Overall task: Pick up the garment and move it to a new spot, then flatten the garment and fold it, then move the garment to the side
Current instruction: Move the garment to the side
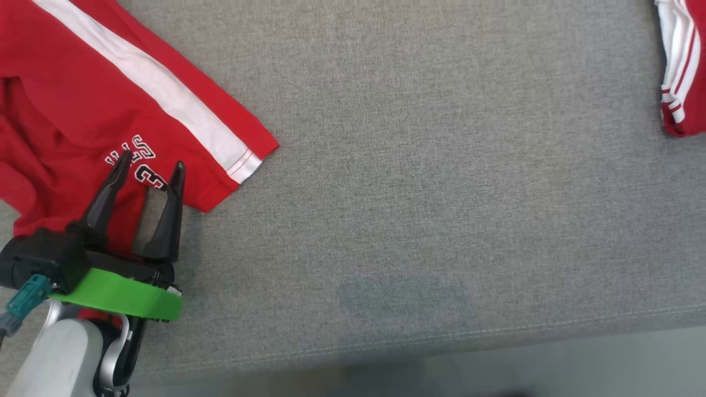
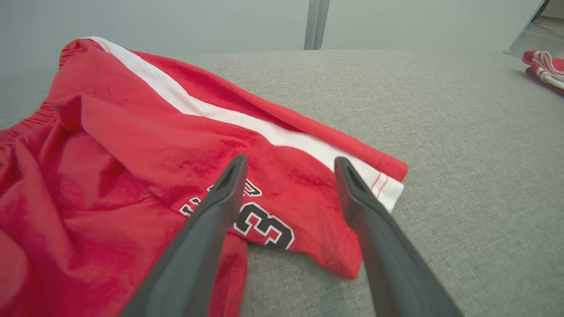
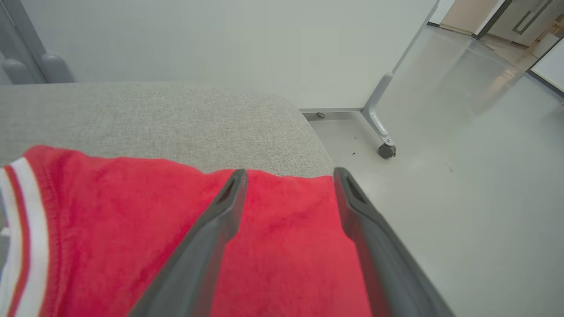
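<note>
Over at the far right edge of the worktop point(image 1: 413, 165) sits the red jersey point(image 1: 684, 60), gathered compact with its white-striped collar band showing, so I'd guess the fold and the move aside are basically done. The right pincer point(image 3: 289, 172) hangs over it, jaws spread, pinching nothing. The left pincer point(image 1: 153, 160) is spread too, above rumpled red shorts point(image 1: 66, 110) at the left edge: soft knit, white side stripe, gathered waistband, black-and-white lettering. The worktop is padded gray woven fabric with a stitched seam along its near edge.
</note>
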### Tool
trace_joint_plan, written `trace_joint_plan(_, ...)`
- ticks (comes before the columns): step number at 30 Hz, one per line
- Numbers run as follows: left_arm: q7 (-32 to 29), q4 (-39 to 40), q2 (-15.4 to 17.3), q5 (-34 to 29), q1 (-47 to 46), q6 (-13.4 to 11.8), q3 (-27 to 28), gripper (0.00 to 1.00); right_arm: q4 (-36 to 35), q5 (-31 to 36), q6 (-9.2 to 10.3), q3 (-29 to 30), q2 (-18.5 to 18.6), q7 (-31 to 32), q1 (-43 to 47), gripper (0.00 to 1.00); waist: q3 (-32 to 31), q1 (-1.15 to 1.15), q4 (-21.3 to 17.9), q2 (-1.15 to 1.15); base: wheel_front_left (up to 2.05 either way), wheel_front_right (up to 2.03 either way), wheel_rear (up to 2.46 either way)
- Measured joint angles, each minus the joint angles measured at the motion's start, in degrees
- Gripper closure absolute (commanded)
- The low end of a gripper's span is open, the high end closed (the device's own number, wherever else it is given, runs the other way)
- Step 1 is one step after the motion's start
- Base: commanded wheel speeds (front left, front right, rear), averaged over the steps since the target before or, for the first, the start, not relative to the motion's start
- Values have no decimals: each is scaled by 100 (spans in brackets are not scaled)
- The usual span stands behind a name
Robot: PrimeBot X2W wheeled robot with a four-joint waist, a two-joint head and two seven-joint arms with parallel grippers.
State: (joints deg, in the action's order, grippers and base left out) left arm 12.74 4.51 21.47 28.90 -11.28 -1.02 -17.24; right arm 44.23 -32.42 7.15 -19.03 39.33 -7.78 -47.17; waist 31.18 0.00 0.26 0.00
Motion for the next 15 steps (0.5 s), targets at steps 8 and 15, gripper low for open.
trace_joint_plan(8, 102, -398, -334, 154, -1, -24, 85, 0, -493, 156, 1, 38, -415, -781, 441, 0, -563, 0, 25, 0, 0, 0, 0)
trace_joint_plan(15, 152, -843, -448, 194, 49, -111, 301, 0, -890, 147, 1, 90, -884, -755, 1058, 0, -1030, 0, 67, 0, 0, 0, 0)
